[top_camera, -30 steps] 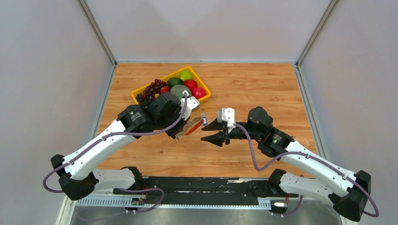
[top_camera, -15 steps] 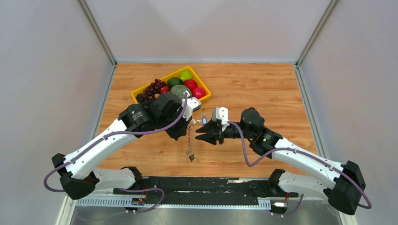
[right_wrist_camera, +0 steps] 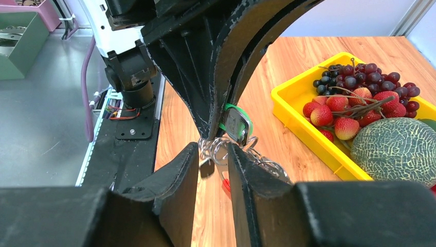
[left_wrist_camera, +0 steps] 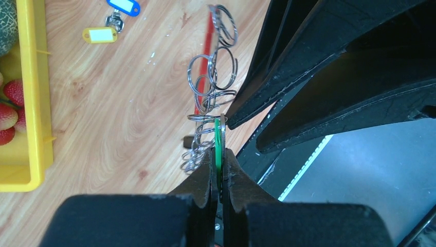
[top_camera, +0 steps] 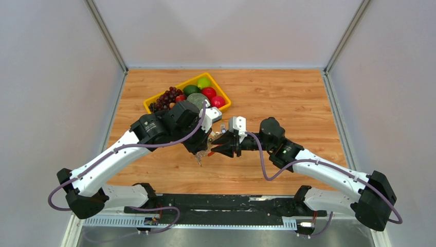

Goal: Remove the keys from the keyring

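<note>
Wood-grain worktop (top_camera: 277, 92) below both end effectors, yellow fruit tray (left_wrist_camera: 33, 103) off to one side of the left one. Left end effector (left_wrist_camera: 220, 153) clamped on a thin green tag (right_wrist_camera: 236, 125). Right end effector (right_wrist_camera: 213, 149) apart, one finger either side of the keys (left_wrist_camera: 208, 95), a silvery bunch hanging just past the left tips. Red keyring (left_wrist_camera: 206, 62) among the loops.
</note>
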